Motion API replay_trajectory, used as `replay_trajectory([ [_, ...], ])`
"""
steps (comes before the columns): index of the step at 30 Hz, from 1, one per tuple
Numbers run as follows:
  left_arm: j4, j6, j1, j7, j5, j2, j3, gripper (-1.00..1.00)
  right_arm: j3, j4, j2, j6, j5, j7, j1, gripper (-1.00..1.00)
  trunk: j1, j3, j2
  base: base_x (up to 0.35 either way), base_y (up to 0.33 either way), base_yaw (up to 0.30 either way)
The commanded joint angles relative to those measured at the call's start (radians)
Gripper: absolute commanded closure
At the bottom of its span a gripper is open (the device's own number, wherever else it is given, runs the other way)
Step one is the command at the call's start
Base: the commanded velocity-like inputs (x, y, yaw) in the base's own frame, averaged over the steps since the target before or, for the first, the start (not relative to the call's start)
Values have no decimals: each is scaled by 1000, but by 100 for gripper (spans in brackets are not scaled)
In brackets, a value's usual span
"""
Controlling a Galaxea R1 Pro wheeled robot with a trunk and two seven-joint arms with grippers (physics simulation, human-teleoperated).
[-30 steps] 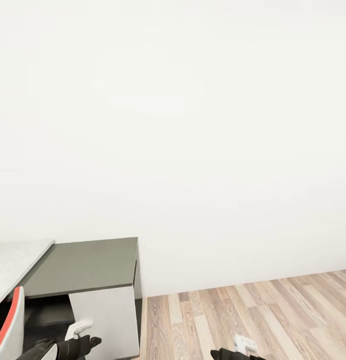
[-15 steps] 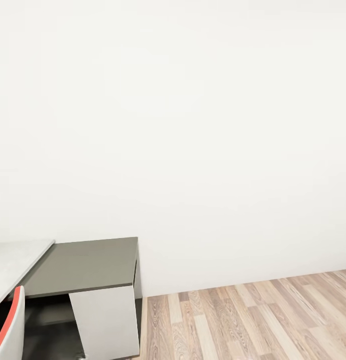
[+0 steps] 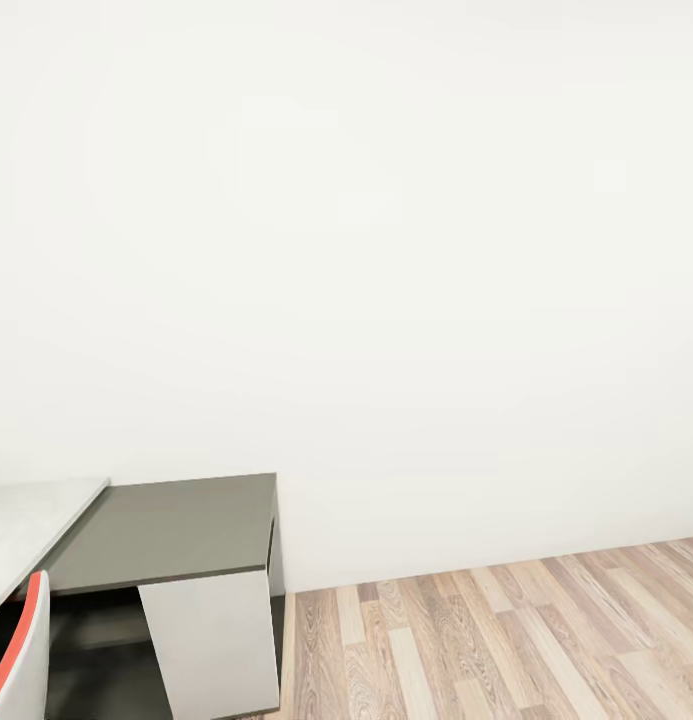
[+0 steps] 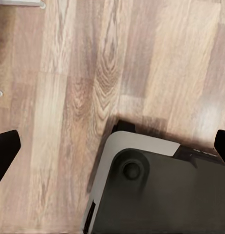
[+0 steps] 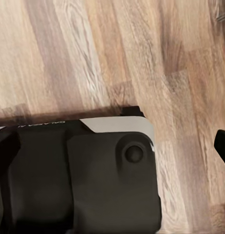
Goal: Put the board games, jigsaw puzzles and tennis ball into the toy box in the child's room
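A corner of the table's pale grey speckled top (image 3: pixel 26 525) shows at the lower left of the head view. The toy box, the jigsaw puzzles, the board games, the tennis ball and the bed are out of view. My left gripper (image 4: pixel 112 148) points down at the wood floor, open, its dark fingertips (image 4: pixel 4 152) far apart with nothing between them. My right gripper (image 5: pixel 114 146) also hangs open over the floor, fingertips (image 5: pixel 5 151) wide apart and empty. Both wrist views look down on my own dark base.
A lower dark grey-topped side unit (image 3: pixel 166 530) with a white panel (image 3: pixel 216 640) adjoins the table. A white chair back with a red edge (image 3: pixel 21 655) is at the lower left. A plain white wall (image 3: pixel 386 250) stands ahead, with wood-plank floor (image 3: pixel 506 640) to the right.
Both grippers, seen at the bottom edge of the head view a second ago, have dropped out of that view. The view itself has not shifted.
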Motion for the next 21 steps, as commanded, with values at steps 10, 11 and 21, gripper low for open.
replay_trajectory([
  [10, 31, 4, 30, 0, 6, -3, 8, -100, 9, 88, -5, -1, 5, -8, -1, -100, 0, -16, -1, 0, 0, 0],
  [11, 32, 4, 31, 0, 6, -4, 8, -100, 9, 89, -5, -1, 5, -8, -1, -100, 0, -18, -1, 0, 0, 0],
  [21, 34, -50, 60, 86, -30, -40, 8, -100, 9, 105, -15, 5, 35, -10, 0, -100, 0, -34, -1, 0, 0, 0],
])
